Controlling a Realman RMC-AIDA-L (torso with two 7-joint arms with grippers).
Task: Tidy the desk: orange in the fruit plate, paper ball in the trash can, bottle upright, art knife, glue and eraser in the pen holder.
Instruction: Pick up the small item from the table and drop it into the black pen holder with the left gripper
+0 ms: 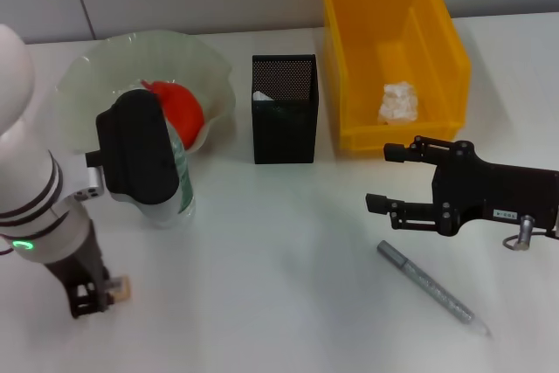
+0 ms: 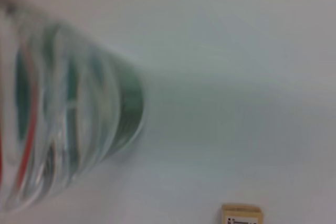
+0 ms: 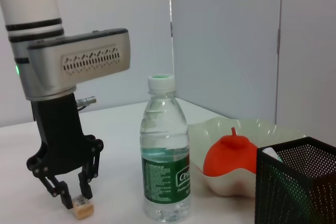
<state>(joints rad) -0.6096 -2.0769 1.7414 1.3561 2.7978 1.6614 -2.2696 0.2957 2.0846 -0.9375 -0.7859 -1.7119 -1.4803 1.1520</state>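
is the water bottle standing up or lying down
Standing upright: the right wrist view shows the bottle with its base on the table and its white cap on top, beside the fruit plate.

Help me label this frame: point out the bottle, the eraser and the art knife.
bottle (image 3: 165,169): right wrist view, green label.
eraser (image 3: 82,210): right wrist view, its front face.
art knife (image 1: 430,288): head view, mid-shaft.
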